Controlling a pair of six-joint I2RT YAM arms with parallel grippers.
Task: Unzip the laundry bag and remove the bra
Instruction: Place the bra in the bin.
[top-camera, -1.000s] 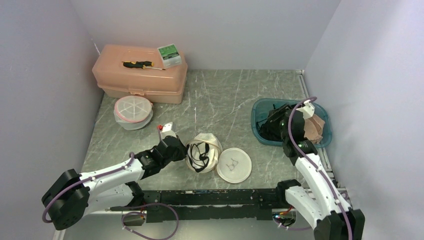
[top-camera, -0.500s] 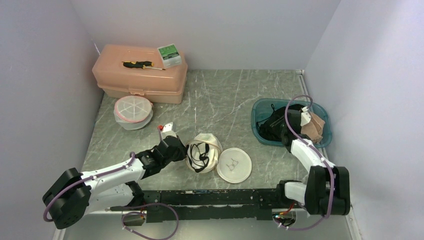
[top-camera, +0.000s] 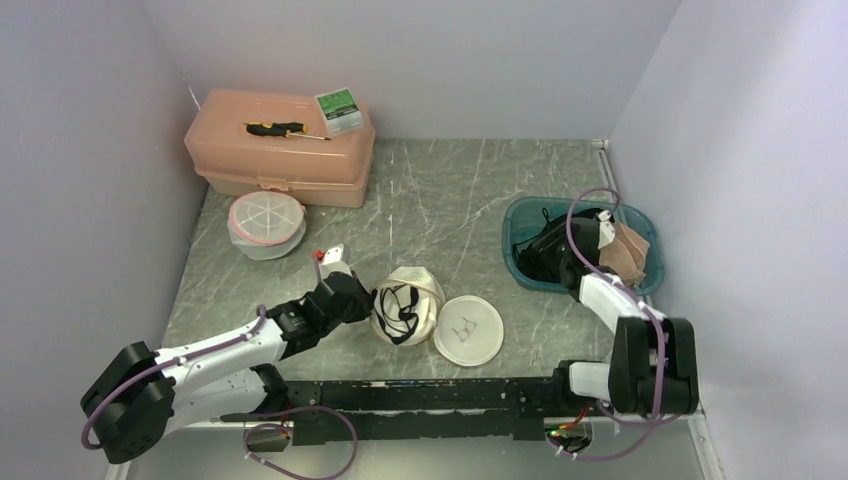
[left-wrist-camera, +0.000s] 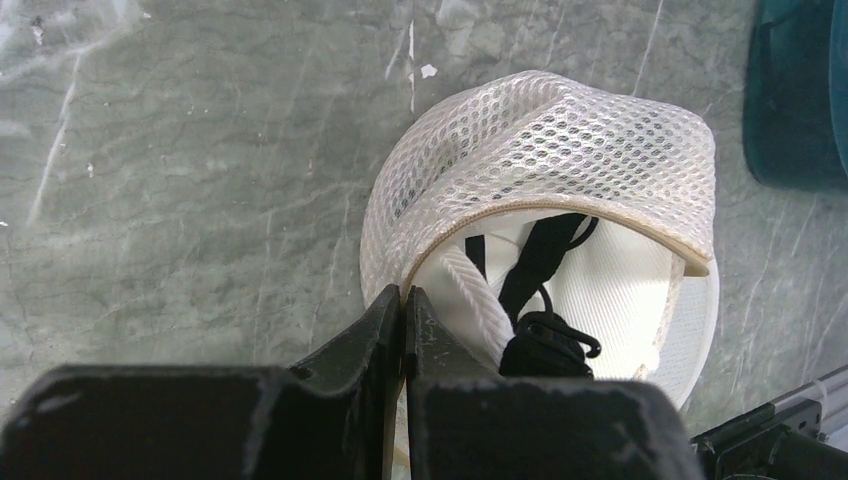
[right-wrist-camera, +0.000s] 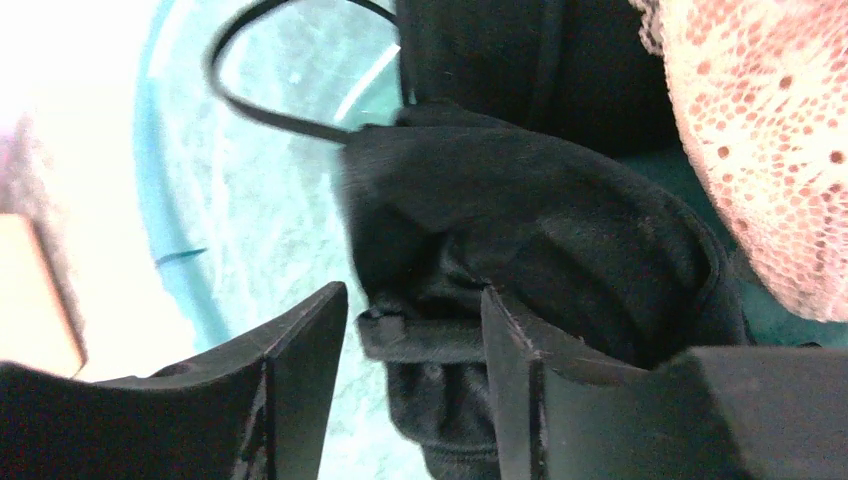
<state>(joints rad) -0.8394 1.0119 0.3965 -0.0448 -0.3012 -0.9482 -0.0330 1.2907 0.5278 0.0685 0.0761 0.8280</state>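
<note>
Mesh laundry bag (left-wrist-camera: 560, 140) rim pinched in fully closed left end effector (left-wrist-camera: 403, 300). Right end effector (right-wrist-camera: 410, 330) half-open, black bra (right-wrist-camera: 520, 230) bunched between its jaws, teal bin (right-wrist-camera: 260, 190) beneath. Risk: fabric snags finger on retreat, drags out.

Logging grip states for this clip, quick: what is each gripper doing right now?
Left gripper: shut, pinching the laundry bag at its rim.
Right gripper: open, jaws astride the black garment in the teal bin; no grip visible.
</note>
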